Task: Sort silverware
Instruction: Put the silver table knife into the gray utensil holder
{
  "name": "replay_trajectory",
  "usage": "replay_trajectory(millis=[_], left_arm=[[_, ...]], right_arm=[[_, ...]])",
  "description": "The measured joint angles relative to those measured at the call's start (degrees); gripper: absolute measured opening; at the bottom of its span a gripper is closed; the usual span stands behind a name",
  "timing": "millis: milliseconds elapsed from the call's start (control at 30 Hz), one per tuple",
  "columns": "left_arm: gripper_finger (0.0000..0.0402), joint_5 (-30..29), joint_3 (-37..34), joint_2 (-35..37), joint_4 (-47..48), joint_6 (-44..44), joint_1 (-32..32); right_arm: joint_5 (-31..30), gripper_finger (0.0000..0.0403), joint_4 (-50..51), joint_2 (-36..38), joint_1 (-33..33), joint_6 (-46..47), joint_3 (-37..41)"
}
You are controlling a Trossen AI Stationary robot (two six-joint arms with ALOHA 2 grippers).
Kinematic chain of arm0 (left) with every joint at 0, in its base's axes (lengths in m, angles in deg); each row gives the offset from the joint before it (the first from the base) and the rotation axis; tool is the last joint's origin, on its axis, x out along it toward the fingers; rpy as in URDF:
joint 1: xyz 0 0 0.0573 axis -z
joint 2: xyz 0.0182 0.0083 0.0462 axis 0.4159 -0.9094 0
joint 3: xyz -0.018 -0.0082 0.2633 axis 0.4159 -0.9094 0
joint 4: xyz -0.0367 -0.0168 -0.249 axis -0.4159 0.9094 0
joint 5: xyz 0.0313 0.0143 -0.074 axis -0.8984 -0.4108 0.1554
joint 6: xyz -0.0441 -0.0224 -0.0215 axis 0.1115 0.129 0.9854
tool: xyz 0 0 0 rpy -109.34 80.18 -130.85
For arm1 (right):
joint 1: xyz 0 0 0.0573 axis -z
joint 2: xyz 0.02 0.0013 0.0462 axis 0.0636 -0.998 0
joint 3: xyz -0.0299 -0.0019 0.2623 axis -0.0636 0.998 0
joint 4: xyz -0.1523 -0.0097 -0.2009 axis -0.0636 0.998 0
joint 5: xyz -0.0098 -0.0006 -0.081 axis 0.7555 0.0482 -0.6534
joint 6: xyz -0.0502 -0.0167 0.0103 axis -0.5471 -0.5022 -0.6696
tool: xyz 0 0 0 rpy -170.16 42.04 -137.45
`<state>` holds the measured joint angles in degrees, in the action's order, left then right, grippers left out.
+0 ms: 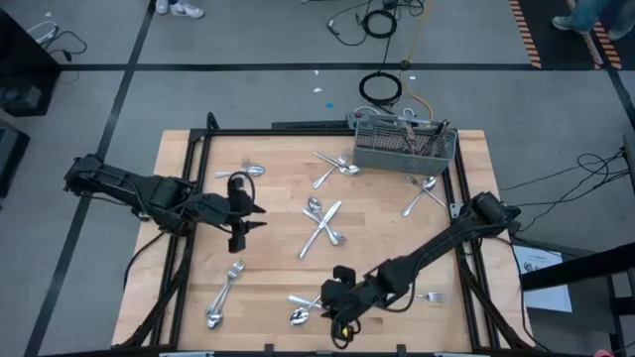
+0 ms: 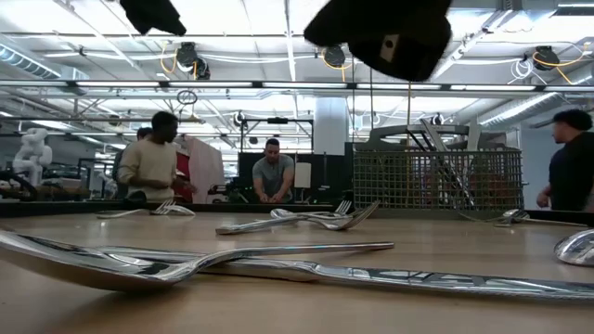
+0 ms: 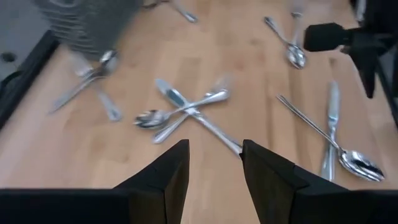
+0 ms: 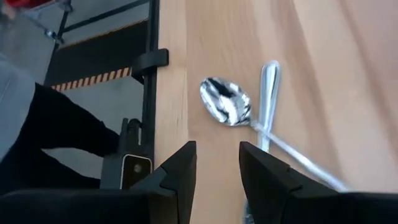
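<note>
Silverware lies scattered on the wooden table [image 1: 278,268]. A crossed heap of spoon, fork and knife [image 1: 322,223] lies mid-table, also in the left wrist view [image 3: 186,112]. Near the front edge lie a spoon [image 4: 225,102] and a knife [image 4: 267,99], crossed [image 1: 303,307]. My right gripper [image 1: 329,302] hovers open over them [image 4: 217,146], nothing between its fingers. My left gripper [image 1: 253,210] hangs open above the table's left half [image 3: 214,146], pointing toward the crossed heap. The grey wire-mesh basket [image 1: 405,144] at the far right holds several upright pieces.
More pieces lie at the near left [image 1: 223,297], near right [image 1: 429,296], far left [image 1: 248,171], far middle [image 1: 337,167] and before the basket [image 1: 422,193]. A black frame rail [image 4: 152,68] runs along the table's edge. People [image 2: 153,153] stand in the room beyond the table.
</note>
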<state>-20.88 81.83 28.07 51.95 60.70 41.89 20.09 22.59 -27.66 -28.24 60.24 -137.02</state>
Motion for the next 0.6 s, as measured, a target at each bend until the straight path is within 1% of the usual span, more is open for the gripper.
replay_trajectory(millis=[67, 167, 267, 333, 433, 533, 600], left_arm=[[0.0157, 1.96, -4.33, -0.05, -5.46, -0.95, 0.36], [0.0157, 6.24, -12.58, -0.09, -16.82, -0.64, 0.49], [0.0157, 9.26, -20.26, -0.15, -28.37, 2.5, 0.47], [0.0157, 10.05, -23.78, -0.13, -34.11, 3.33, 0.47], [0.0157, 10.27, -27.15, -0.98, -39.54, 2.55, 0.45], [0.0157, 10.68, -27.79, -3.46, -42.05, 0.24, 0.45], [0.0154, 12.5, -27.83, -5.81, -43.5, -0.61, 0.46]], right_arm=[[-0.14, 0.0111, -0.25, -0.76, -0.88, 4.05, -0.04], [-0.78, 0.0111, 0.16, -1.39, -2.38, 8.24, -0.04], [-4.49, 0.0111, 2.09, -1.77, -3.87, 11.19, -0.04], [-6.13, 0.0111, 3.79, -1.95, -4.55, 12.9, -0.04], [-6.09, 0.0111, 5.15, -2.55, -5.0, 13.38, -0.04], [-6.03, 0.0111, 6.65, -2.58, -5.08, 13.41, -0.02], [-6.03, 0.0111, 6.84, -2.58, -4.99, 13.28, -0.02]])
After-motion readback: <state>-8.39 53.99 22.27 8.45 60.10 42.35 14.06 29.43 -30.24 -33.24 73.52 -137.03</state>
